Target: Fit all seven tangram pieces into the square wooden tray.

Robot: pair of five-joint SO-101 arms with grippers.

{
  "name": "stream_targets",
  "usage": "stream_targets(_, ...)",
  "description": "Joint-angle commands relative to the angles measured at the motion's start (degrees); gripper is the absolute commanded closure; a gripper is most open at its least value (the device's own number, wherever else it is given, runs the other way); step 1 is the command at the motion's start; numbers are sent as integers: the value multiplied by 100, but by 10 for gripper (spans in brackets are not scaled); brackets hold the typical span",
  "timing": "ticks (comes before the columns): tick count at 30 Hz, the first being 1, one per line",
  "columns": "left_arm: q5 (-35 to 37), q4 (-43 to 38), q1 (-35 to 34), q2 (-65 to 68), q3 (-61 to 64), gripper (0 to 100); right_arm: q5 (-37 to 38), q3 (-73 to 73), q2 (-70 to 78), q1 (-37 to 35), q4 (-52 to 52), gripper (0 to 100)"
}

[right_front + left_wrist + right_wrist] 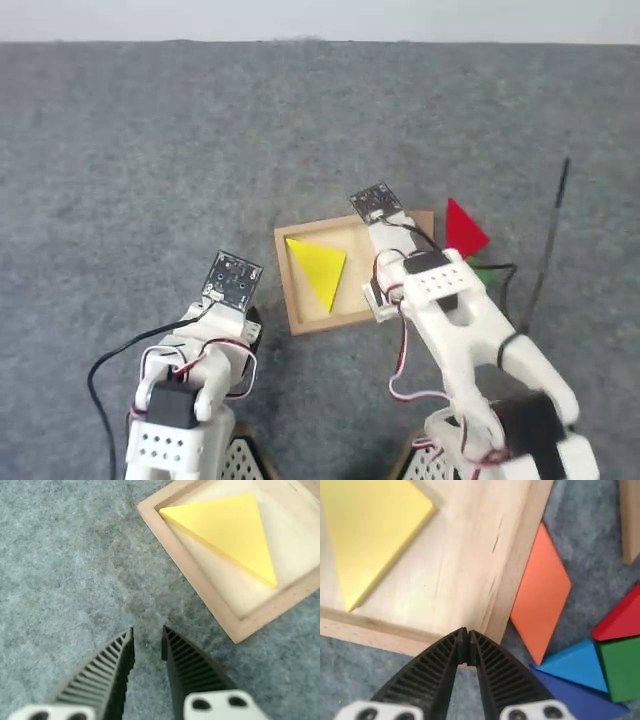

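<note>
Looking down in the high view, the square wooden tray [288, 285] sits on the grey desk [150, 150] with one yellow triangle [320, 265] lying flat inside it, toward its left side. A red piece [462, 228] and a green piece [487, 274] lie on the desk just past the tray's right side. The right arm [460, 320] extends over the tray's right part, and the left arm [190, 390] stands short of the tray.

In the left wrist view, the left gripper [147, 635] hangs over bare desk near a tray corner. Its fingers are a narrow gap apart and hold nothing (the yellow triangle lies just inside the rim).

In the right wrist view, the right gripper [466, 632] has its fingers pressed together with nothing between them, its tip over the tray's rim close to a corner. An orange parallelogram [542, 592] lies just beside the tray on the desk. Beyond it, two blue triangles [572, 667], the green piece and the red piece crowd together.
</note>
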Motion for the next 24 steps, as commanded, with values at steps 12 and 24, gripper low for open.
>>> stream_targets(12, 35, 26, 9, -9, -40, 912, 62, -1380, 541, -602, 4, 992)
stream_targets(24, 35, 26, 9, -9, -40, 912, 105, -1916, 1807, -1385, -189, 992)
